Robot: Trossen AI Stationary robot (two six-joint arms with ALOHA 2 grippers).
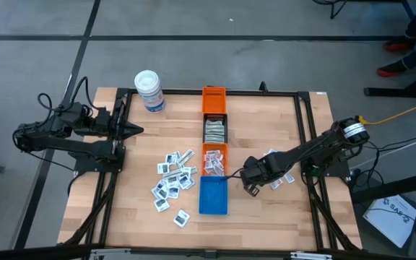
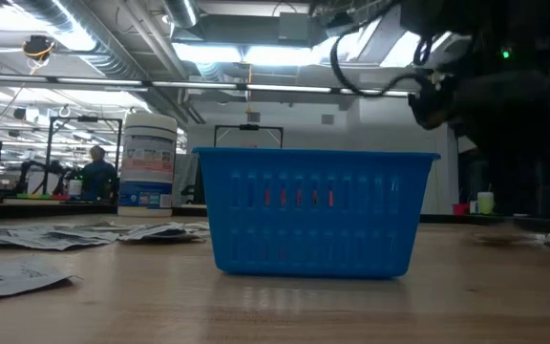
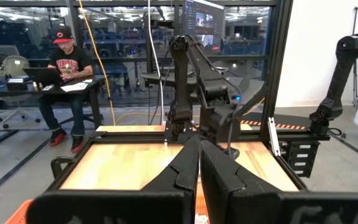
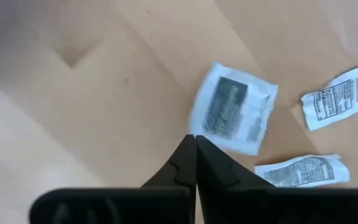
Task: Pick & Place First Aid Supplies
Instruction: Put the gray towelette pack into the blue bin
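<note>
Right hand (image 4: 195, 138), fingers pressed together, empty, hovers centre-frame beside a small white flat foil packet (image 4: 233, 116); judged light, limp, slippery; pinch an edge.

- We see even, bright overhead light on the table (image 1: 266, 209), with soft shadows.
- Ceiling lights (image 2: 246, 53) glare in our low view, leaving the arm silhouetted.
- Our right wrist view blurs toward one side; a packet (image 4: 232, 115) looks soft.
</note>
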